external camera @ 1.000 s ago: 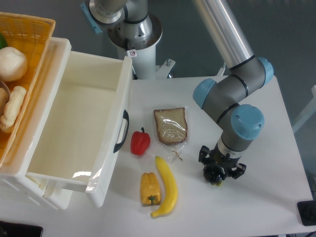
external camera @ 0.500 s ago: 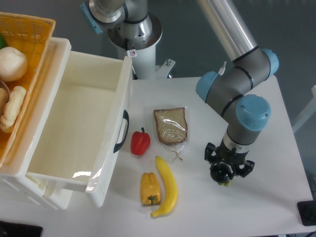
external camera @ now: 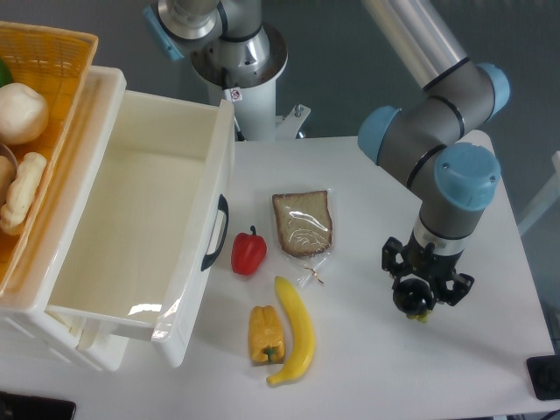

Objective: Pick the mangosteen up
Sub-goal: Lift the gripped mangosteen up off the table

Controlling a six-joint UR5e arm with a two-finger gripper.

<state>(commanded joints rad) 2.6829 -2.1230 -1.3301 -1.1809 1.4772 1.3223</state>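
Toward the lower right of the frame, the claw (external camera: 418,308) hangs from the grey-and-blue arm (external camera: 437,131) above the white table (external camera: 490,350), pointing straight down. A dark round shape with a small green bit at its lower edge sits in the claw; this appears to be the mangosteen (external camera: 415,300), pinched between the fingers, with most of it showing below the wrist.

Left of the claw, well apart, a slice of bread in clear wrap (external camera: 303,224) lies near the middle of the frame. Just left of it stands a red bell pepper (external camera: 248,252). Below these, a banana (external camera: 296,331) lies beside a yellow pepper (external camera: 265,334), the two almost touching.

An open white drawer (external camera: 131,227) fills the left side, its dark handle (external camera: 214,234) facing the red pepper. At the upper left, a wicker basket (external camera: 52,61) holds pale bread rolls (external camera: 21,114).
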